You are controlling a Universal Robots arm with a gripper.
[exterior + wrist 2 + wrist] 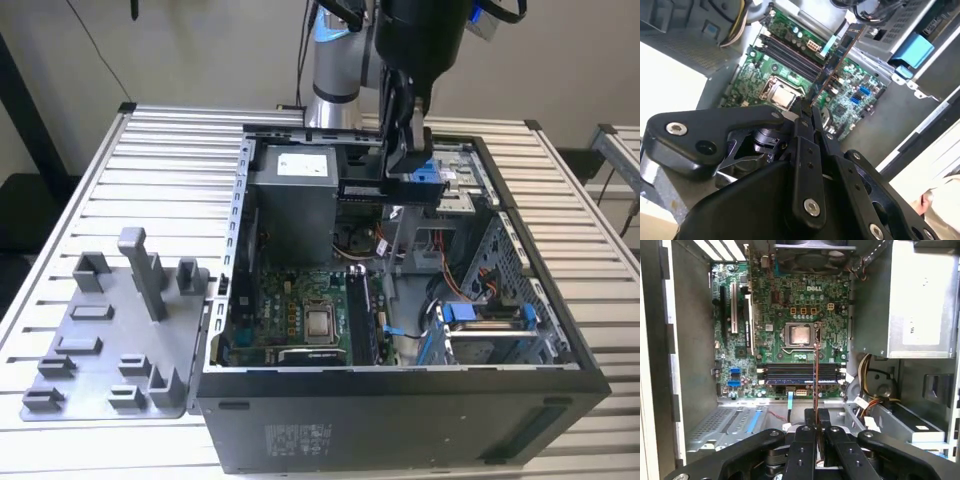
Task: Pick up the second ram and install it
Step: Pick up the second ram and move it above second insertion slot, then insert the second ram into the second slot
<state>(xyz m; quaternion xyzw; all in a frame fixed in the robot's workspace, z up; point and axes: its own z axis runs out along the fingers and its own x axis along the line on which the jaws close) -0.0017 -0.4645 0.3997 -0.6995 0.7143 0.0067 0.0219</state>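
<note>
The second ram (836,61) is clamped edge-on in the closed claw (807,112) above the motherboard's slots (790,54), where any misalignment could leave it jammed or a slot damaged.

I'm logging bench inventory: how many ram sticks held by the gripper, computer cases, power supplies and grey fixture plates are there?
ram sticks: 1, the second ram, clamped in the gripper
computer case, open: 1
power supply: 1
grey fixture plate: 1
Total: 4
</note>
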